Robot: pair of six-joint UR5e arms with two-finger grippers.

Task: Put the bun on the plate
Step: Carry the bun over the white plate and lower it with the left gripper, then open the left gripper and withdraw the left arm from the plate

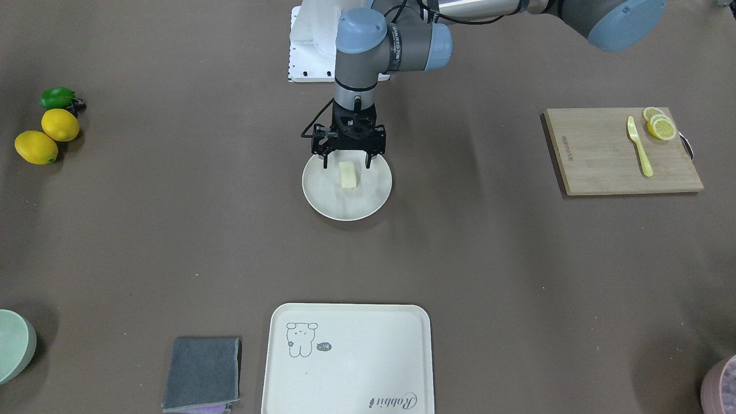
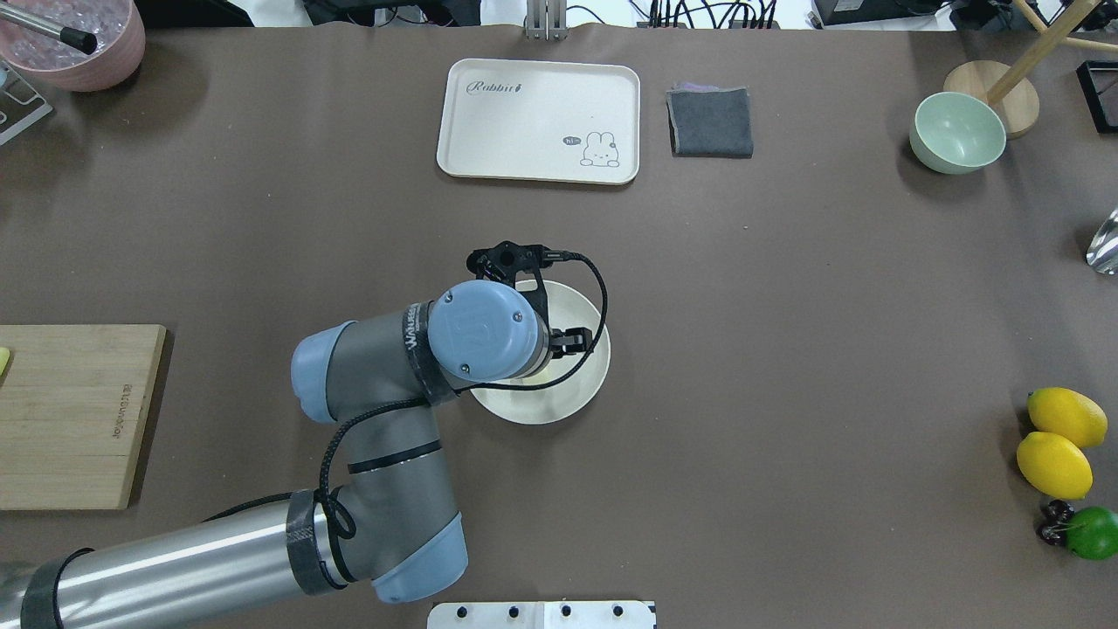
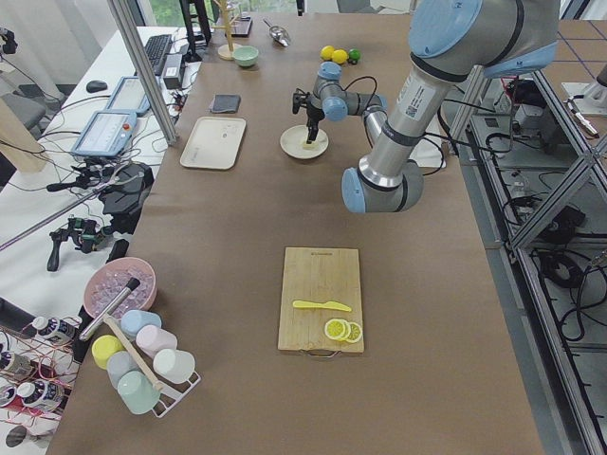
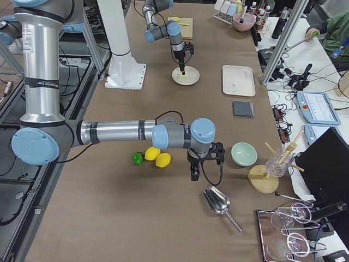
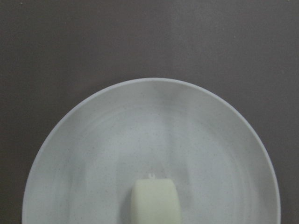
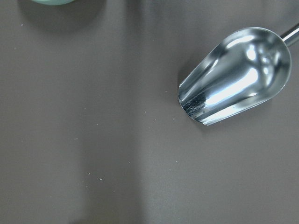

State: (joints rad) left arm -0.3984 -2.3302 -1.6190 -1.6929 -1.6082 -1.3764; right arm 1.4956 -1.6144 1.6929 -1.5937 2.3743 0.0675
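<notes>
Low over the plate [image 1: 347, 204], the left gripper [image 1: 347, 165], pointing straight down. Hangs above the half of the plate nearer the robot's base, jaws spread wide. Holds nothing: black fingers [image 1: 368, 161] on either side of the bun [image 1: 348, 175], clear of it on both sides.

On the plate, the bun. Lies flat, pale against the cream surface, a little off centre toward the robot's base. Shows in the left wrist view at the bottom edge, ringed by plate.

Mid-table, the plate itself. Sits on the brown table [image 1: 172, 230], well apart from everything else.

Toward the table's right end, the right gripper [image 4: 203, 170]. Appears only in the right-end camera, large and close; cannot tell whether wide or narrow. Hangs over the brown table near two lemons [image 4: 158, 158] and a pale green bowl [image 4: 244, 154], with a metal scoop [image 4: 217, 201] just beside. Looks down, through its wrist camera, on the scoop's shiny hollow and a sliver of the green bowl at the top edge.

At the table edge far from the robot, a cream tray [image 1: 356, 356] with a rabbit drawing, and near it a folded grey cloth [image 1: 202, 371]. Toward the left end, a wooden cutting board [image 1: 604, 161] carrying lemon slices [image 1: 661, 126] and a yellow knife [image 1: 639, 146].
</notes>
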